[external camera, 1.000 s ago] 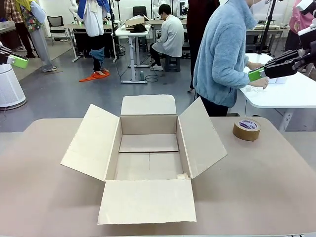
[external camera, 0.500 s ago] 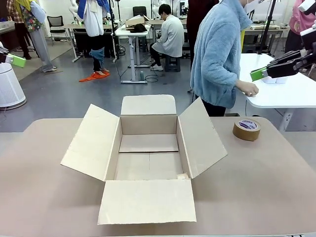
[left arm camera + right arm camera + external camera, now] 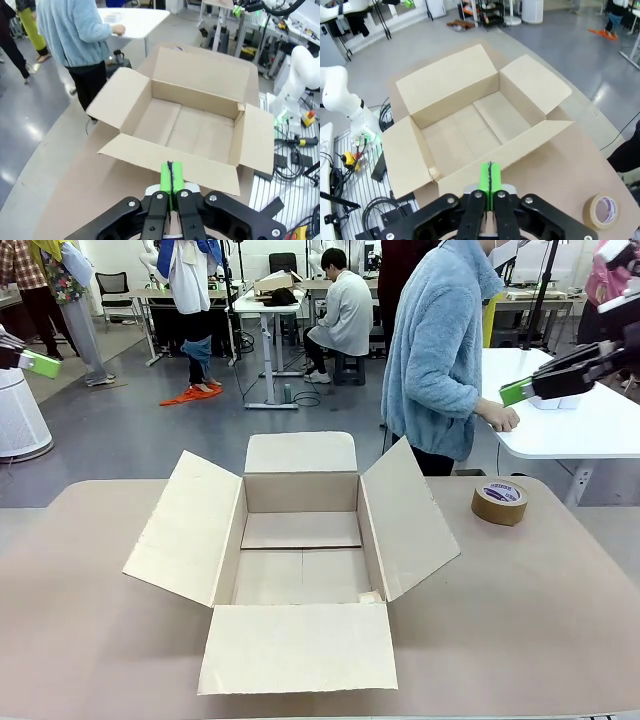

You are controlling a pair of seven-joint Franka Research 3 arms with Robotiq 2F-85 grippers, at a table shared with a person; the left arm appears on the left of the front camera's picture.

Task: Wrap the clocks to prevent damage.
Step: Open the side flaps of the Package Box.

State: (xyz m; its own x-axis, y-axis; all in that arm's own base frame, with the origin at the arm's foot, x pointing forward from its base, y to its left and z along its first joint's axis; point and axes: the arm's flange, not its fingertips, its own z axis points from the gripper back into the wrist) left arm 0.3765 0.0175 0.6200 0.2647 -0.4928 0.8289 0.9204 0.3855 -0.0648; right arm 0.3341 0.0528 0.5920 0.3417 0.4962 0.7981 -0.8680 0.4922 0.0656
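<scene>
Barely begun. Holds the left tool (image 3: 35,364) clenched on nothing, high and well left of the box (image 3: 300,492). Below and between both tools, leaves that box open and bare on the surface (image 3: 560,640), with no wrapping or packing done. Cannot tell where the clocks are. Finds tape (image 3: 499,502) on the surface below the right tool (image 3: 515,392), likewise clenched and empty. Against a second ago: shows the person's hand (image 3: 500,420) drawn away to the left of the right tool; hardly any shift in box, tape or tools.
</scene>
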